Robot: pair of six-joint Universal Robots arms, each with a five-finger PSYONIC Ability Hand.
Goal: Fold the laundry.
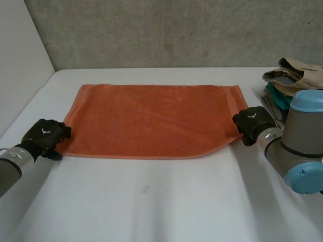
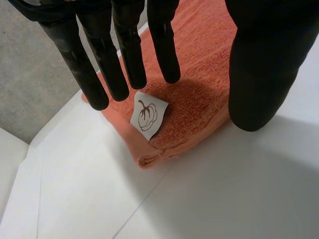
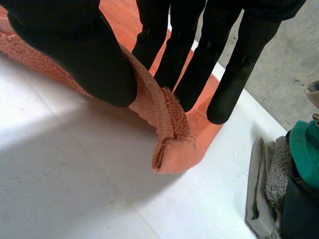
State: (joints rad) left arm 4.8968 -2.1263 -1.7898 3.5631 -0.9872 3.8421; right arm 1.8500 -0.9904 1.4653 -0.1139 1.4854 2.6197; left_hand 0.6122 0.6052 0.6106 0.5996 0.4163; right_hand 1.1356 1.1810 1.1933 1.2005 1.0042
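Observation:
An orange towel (image 1: 156, 121), spread out in a single layer, lies flat across the middle of the white table (image 1: 151, 201). My left hand (image 1: 45, 136) is at its near left corner. In the left wrist view its fingers (image 2: 124, 59) are straight above the towel corner (image 2: 199, 94), the thumb stands apart at the edge, and nothing is pinched. A white label with a pumpkin drawing (image 2: 148, 115) lies at the fingertips. My right hand (image 1: 252, 123) is at the near right corner. There the towel's edge (image 3: 169, 144) is pinched and raised between thumb (image 3: 84, 55) and fingers.
A pile of other laundry (image 1: 287, 85) in tan, teal and grey sits at the table's right edge, close behind my right arm; its grey and teal pieces (image 3: 294, 169) lie beside the right hand. A concrete wall stands behind the table.

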